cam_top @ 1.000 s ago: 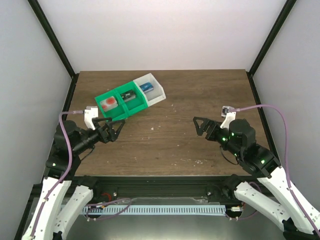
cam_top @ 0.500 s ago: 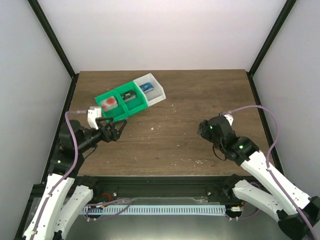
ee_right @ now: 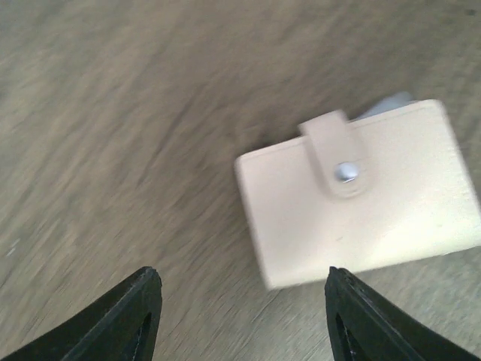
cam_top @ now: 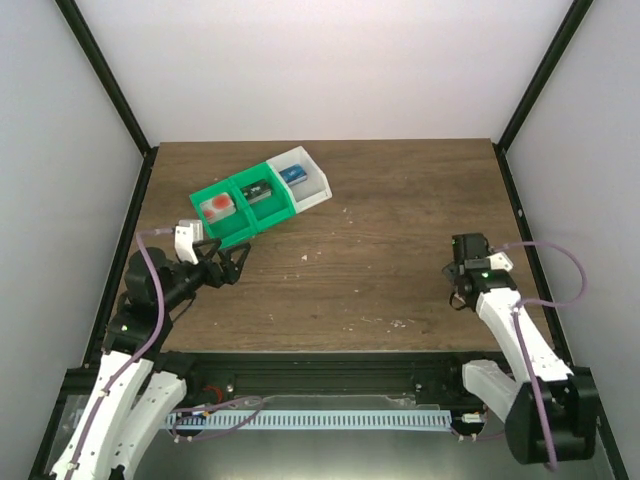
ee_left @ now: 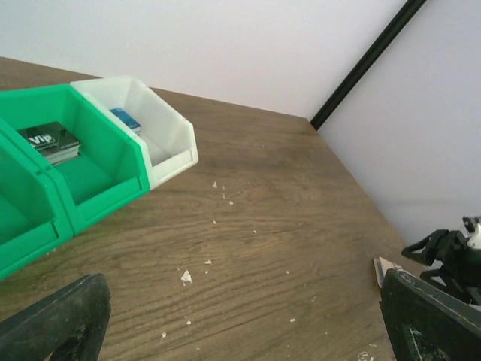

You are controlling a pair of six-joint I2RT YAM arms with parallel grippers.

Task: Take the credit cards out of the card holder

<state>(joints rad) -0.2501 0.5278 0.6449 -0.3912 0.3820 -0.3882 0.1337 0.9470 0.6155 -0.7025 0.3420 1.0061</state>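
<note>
**Right gripper over the closed card holder, both grippers empty**

We see the cream-tan rectangular card holder (ee_right: 361, 203) lying flat and closed on the dark brown wooden table (cam_top: 380, 200), at its right near part, with the tab snapped over the front. A pale blue-grey sliver shows at its far edge; we cannot tell whether it is a card. The right gripper (ee_right: 242, 282) points down just beside the holder, its black fingers spread and nothing between them, not touching the holder. The left gripper (cam_top: 232, 258) hangs at the left near side with its jaws released wide, empty, just near of the green plastic bins (cam_top: 235, 200). The white plastic bin (cam_top: 312, 180) joined to them holds a small blue flat item (ee_left: 126, 120).
</note>
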